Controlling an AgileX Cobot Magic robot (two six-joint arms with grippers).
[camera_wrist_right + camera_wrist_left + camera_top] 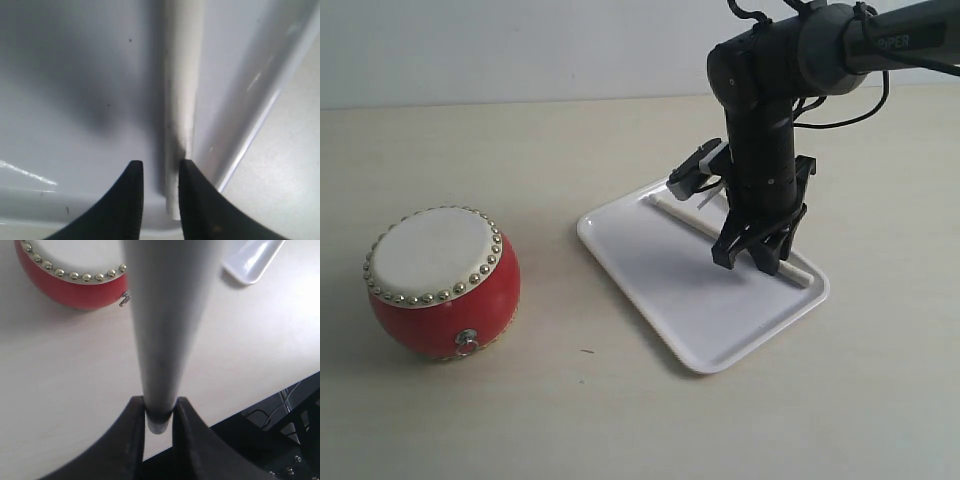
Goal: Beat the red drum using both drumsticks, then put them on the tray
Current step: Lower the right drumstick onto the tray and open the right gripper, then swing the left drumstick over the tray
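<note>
The red drum with its cream skin and brass studs stands on the table at the left, and shows again in the left wrist view. To its right lies the white tray. One drumstick rests in the tray along its far rim. My right gripper reaches down over that drumstick, open, with a gap on one side of the stick. My left gripper is shut on the other drumstick and is outside the exterior view.
A corner of the tray shows beyond the held stick in the left wrist view. The beige table has its edge close to the left gripper, with dark equipment and cables below it.
</note>
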